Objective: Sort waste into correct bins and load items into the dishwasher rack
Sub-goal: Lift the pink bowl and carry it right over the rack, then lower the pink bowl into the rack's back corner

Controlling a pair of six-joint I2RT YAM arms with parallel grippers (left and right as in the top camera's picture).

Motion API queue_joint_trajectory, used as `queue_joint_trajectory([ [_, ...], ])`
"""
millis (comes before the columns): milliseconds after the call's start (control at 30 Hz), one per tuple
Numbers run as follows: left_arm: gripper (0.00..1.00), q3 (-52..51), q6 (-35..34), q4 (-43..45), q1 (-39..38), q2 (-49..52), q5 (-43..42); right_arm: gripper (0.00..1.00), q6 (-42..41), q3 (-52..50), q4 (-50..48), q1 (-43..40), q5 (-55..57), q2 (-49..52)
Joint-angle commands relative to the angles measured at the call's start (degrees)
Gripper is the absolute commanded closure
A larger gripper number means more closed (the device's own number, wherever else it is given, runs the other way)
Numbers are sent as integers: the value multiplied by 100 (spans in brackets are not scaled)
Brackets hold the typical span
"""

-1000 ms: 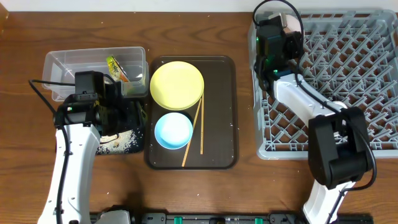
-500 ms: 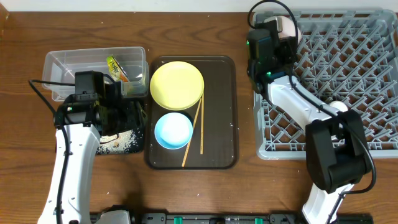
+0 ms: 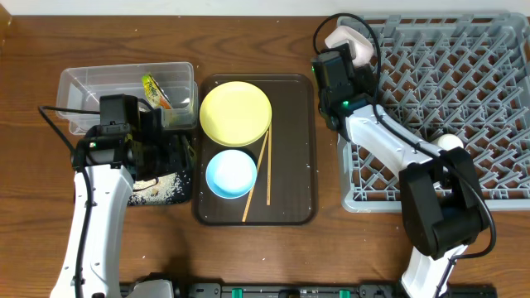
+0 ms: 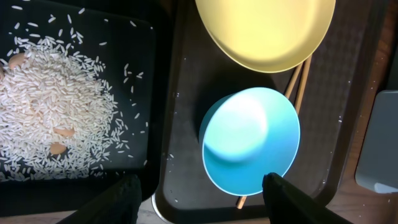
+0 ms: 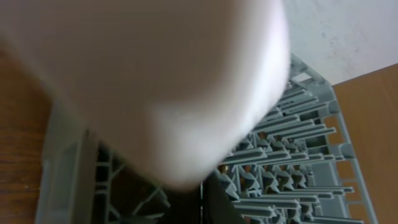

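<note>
The right gripper (image 3: 341,51) seems clamped on the pink bowl (image 3: 349,37), which hides its jaws, over the far-left corner of the rack (image 3: 464,99). The bowl straddles the rim, so letting go here could tip it onto the table (image 3: 331,257). The left gripper (image 4: 205,202), jaws apart and empty, hovers just left of the blue bowl (image 4: 249,140).

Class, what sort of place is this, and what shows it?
Probably a staged dish-clearing table: a grey dishwasher rack, a yellow plate and light blue bowl on a brown serving tray, rice in a black tray.
</note>
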State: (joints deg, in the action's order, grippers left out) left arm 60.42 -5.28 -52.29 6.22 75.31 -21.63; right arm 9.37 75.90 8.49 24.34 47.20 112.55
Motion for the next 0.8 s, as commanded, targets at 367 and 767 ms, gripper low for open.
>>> queue_joint_trajectory([
  [367, 35, -42, 52, -17, 9, -39, 46, 100, -227, -48, 13, -57, -70, -365],
  [767, 34, -42, 52, -17, 9, -39, 46, 99, -227, -48, 48, -111, -446, -855],
])
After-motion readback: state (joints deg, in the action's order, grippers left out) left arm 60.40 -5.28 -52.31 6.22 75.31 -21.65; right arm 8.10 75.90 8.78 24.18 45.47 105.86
